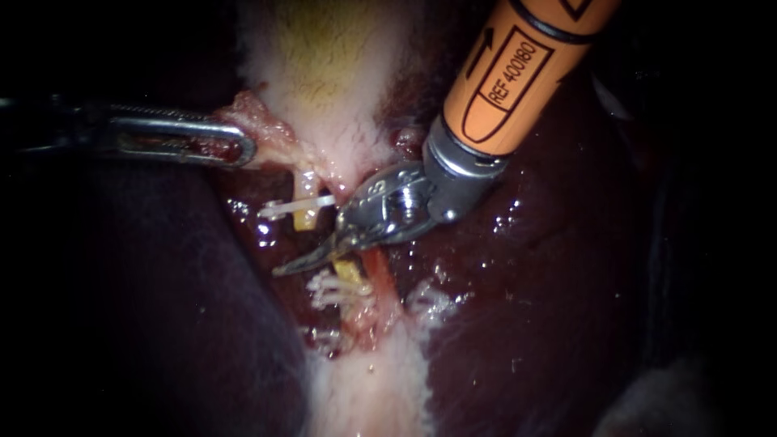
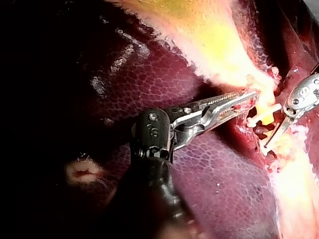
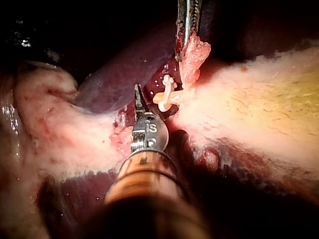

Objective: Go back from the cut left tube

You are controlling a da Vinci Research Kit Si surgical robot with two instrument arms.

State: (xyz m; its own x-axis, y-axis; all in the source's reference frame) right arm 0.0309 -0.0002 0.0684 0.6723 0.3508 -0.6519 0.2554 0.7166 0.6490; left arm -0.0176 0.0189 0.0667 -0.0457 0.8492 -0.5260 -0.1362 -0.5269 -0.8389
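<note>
The left tool [image 1: 241,150] pinches the gallbladder [image 1: 324,81] edge, jaws closed on it. The cut left tube [image 1: 305,214] lies in the middle, clips [image 1: 293,207] on. The right tool [image 1: 303,260], jaws seemingly together and empty, sits in the cut. I think it must now pull back right, touching nothing.

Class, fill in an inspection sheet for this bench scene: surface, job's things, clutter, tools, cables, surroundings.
Surface: glistening dark red liver; pale yellowish gallbladder.
Job's things: yellow cut tube, ends apart; white plastic clips either side of the cut.
Clutter: nothing seen.
Tools: left instrument, jaws shut on pink tissue flap; orange-shafted right instrument, jaws shut, at the cut.
Cables: nothing seen.
Surroundings: dark, nothing seen.
</note>
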